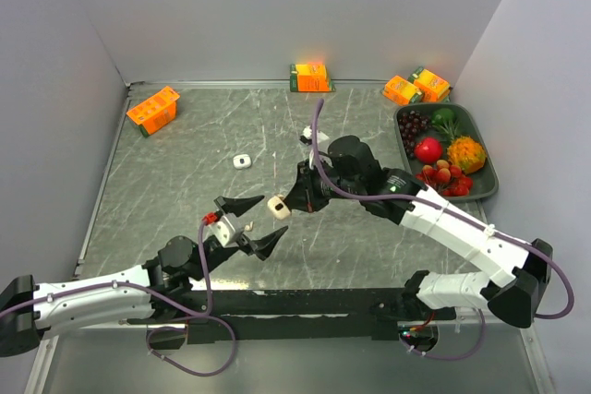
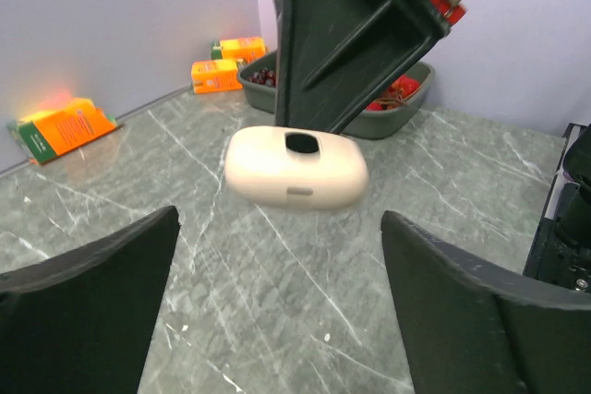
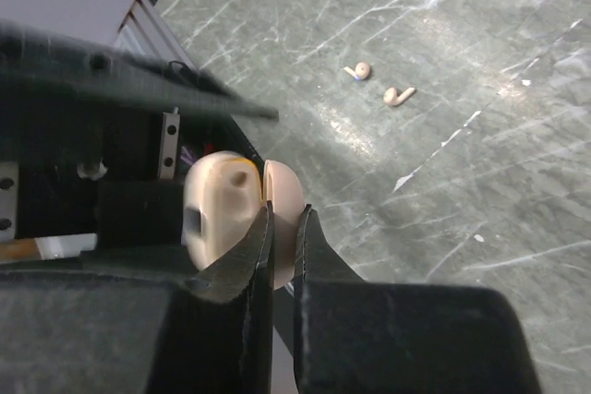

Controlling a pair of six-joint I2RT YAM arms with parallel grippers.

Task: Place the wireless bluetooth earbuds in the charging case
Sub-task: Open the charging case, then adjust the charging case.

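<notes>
The right claw was clamped on the case, which lay crosswise just before the left claw, its fingers apart; the earbuds lay apart on the table.

grey marble table, lavender walls

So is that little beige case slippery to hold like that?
Probably somewhat: the charging case looks smooth and rounded, and the right fingers pinch only one side, so it could twist or slip. It seems rigid and likely light, since that narrow pinch carries it.
</notes>
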